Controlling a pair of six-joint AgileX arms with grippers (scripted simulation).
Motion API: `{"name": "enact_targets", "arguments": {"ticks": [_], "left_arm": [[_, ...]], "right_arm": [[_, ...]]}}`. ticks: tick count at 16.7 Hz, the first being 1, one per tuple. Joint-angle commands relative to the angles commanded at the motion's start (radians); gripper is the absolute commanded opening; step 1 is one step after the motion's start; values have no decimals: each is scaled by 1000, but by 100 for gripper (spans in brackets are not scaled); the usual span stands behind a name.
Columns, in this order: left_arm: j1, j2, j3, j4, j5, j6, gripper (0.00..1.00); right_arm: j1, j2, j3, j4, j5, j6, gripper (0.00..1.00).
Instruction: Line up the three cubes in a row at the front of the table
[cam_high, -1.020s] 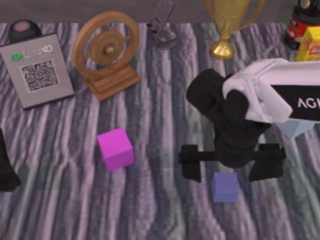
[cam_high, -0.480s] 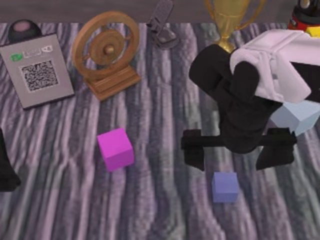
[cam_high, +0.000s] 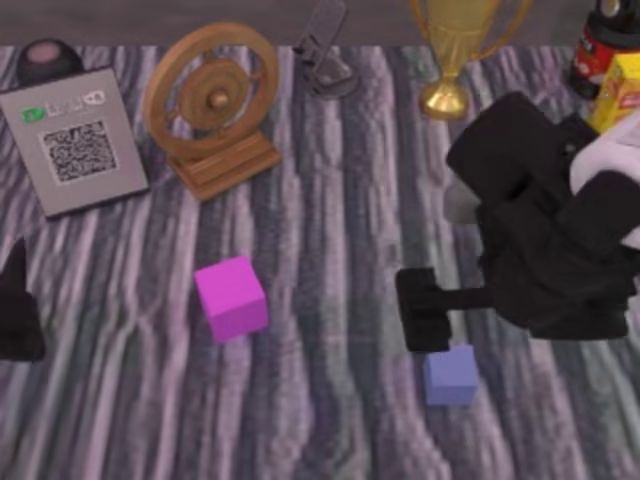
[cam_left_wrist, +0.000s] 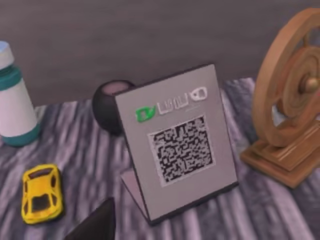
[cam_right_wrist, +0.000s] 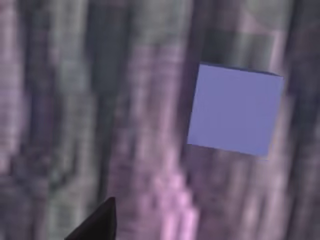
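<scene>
Your right gripper (cam_high: 500, 310) hangs over the table's (cam_high: 330, 420) right side, just behind the small periwinkle-blue matte cube (cam_high: 449, 375); whether its jaws are released or clenched cannot be told. The magenta matte cube (cam_high: 231, 298) sits left of centre. Your left arm waits at the left edge.

The table (cam_high: 300, 200) shows a matt wood-grain surface with wavy purple-grey streaks. On it, the magenta cube (cam_high: 231, 298) and the periwinkle cube (cam_high: 449, 375) look plain, smooth and matt. Behind the magenta cube, the wheel ornament (cam_high: 212, 105) looks like polished brown wood. The trophy (cam_high: 452, 50) beside it shines like glossy gold metal. The QR sign (cam_high: 72, 140) has a flat matt grey face.
</scene>
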Motion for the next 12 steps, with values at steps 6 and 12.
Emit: {"name": "enact_targets", "arguments": {"ticks": [6,12], "left_arm": [[-135,614,437,-318,-3,194,100],[-276,1239,870,-650,-3,392,100]], "right_arm": [[-100,-583,-427,291,-18,-192,100],[-337,-1135,-835,593,-25,-395,100]]}}
